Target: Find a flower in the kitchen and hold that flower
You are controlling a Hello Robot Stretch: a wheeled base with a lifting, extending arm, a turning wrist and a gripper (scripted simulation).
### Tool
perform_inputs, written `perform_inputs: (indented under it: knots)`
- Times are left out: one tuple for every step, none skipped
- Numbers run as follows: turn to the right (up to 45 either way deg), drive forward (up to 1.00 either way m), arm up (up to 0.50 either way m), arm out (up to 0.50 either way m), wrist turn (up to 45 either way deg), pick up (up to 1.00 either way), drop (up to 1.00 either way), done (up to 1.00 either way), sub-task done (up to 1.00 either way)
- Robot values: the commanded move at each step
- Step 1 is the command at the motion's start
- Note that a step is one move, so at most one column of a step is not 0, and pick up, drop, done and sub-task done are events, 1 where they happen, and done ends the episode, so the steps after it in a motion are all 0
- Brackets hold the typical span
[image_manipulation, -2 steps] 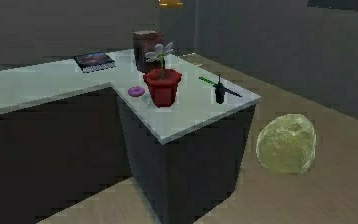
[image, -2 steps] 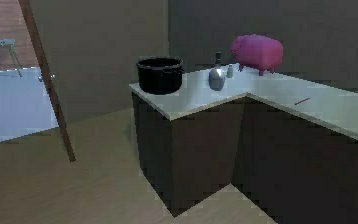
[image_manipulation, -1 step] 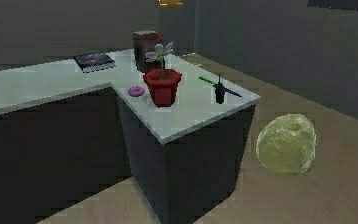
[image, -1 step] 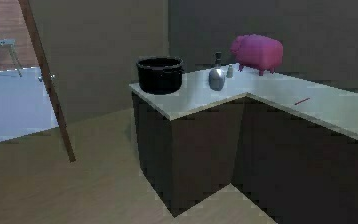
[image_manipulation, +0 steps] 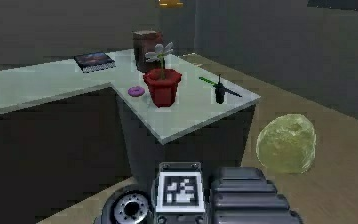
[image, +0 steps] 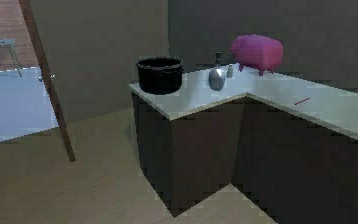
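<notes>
A flower with a pale head (image_manipulation: 165,47) grows from a red pot (image_manipulation: 164,86) that stands on the light countertop (image_manipulation: 47,88) near its corner, in the arm side view. At that view's bottom edge sits a white marker square (image_manipulation: 182,190) on dark arm parts, with the gripper's dark body (image_manipulation: 127,208) right of it. Its far end cannot be made out, so I cannot tell whether it holds anything. The pot is well beyond it, farther up the picture.
By the pot are a dark brown box (image_manipulation: 147,45), a book (image_manipulation: 93,61), a small pink ring (image_manipulation: 135,91) and a green and black stick (image_manipulation: 217,88). A yellow-green ball (image_manipulation: 285,143) lies on the floor. The forward view's counter (image: 277,100) holds a black pot (image: 160,73), a silver vessel (image: 218,77) and a pink pig (image: 258,52); a doorway (image: 49,80) stands left.
</notes>
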Motion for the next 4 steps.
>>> perform_inputs:
  knots:
    - [0.0, 0.0, 0.0, 0.5, 0.0, 0.0, 0.0, 0.0, 0.0]
    - [0.0, 0.0, 0.0, 0.0, 45.0, 0.0, 0.0, 0.0, 0.0]
    - [0.0, 0.0, 0.0, 0.0, 45.0, 0.0, 0.0, 0.0, 0.0]
    - [0.0, 0.0, 0.0, 0.0, 45.0, 0.0, 0.0, 0.0, 0.0]
